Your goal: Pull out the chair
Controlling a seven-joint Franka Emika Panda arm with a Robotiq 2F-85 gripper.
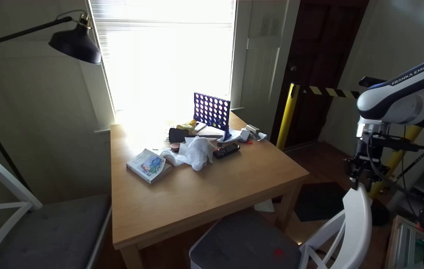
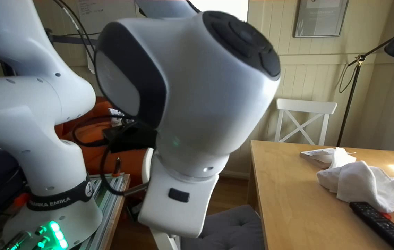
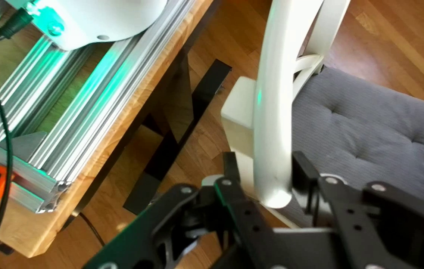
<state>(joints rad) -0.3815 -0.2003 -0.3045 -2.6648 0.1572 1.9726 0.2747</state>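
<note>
"From left, wrist view?"

"An aluminium-railed bench [image 3: 131, 101], left of the Robotiq gripper [image 3: 265, 164], whose parted fingers [image 3: 230, 164] flank the chair [image 3: 320, 112] at its white backrest [image 3: 273, 123]; the grey tufted seat [image 3: 376, 123], right of them."

"The step?"

"Letting go, apparently; next likely calls for opening wider, then rising clear of the chair."

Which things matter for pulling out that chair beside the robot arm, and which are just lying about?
For the job:
white chair
robot's jaws, parted either side of its backrest

Just lying or standing about:
book
remote control
white cloth
blue game rack
lamp
other chair
</note>
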